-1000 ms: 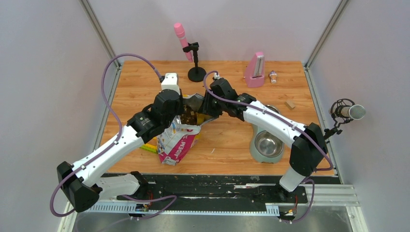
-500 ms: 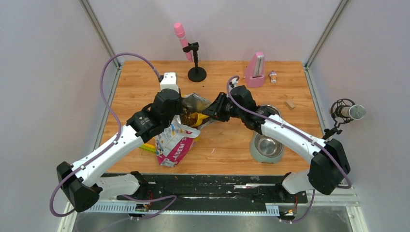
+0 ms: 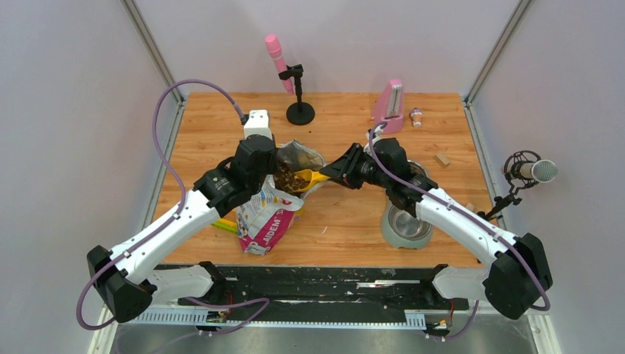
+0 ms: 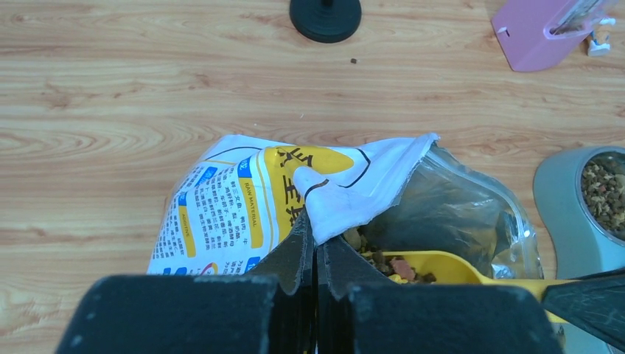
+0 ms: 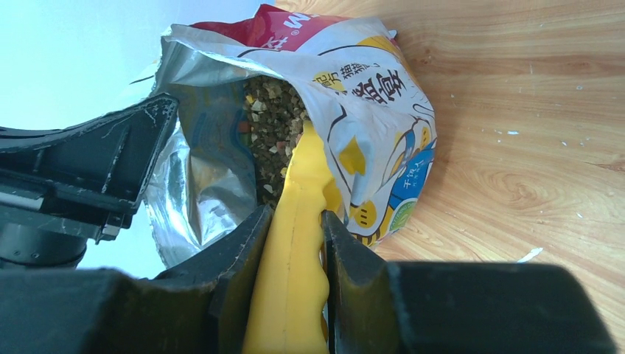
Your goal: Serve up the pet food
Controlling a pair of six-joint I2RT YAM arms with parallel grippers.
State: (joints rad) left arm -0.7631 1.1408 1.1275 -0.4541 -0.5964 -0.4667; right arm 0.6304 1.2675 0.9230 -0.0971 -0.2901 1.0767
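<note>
The printed bag [image 3: 269, 217] lies open at the table's middle, mouth to the right, with brown pet food [image 3: 287, 179] inside. My left gripper [image 4: 317, 237] is shut on the bag's [image 4: 236, 206] upper white edge and holds the mouth up. My right gripper [image 5: 295, 225] is shut on the handle of the yellow scoop [image 5: 301, 221]. The scoop's bowl [image 4: 442, 267] sits in the bag's mouth with kibble [image 4: 404, 268] in it. More kibble [image 5: 273, 129] shows deep in the bag [image 5: 368, 110]. In the top view the scoop [image 3: 310, 177] is between both grippers.
A grey double bowl stand [image 3: 389, 234] sits right of the bag; its near steel bowl [image 3: 409, 220] looks bare, its far bowl [image 4: 604, 193] holds kibble. A pink microphone on a black stand [image 3: 300, 113], a pink metronome [image 3: 388, 107] and a wood block [image 3: 442, 159] stand farther back.
My right arm has drawn back to the right, pulling the scoop from deep in the bag to its mouth. The left gripper has kept its hold on the bag.
</note>
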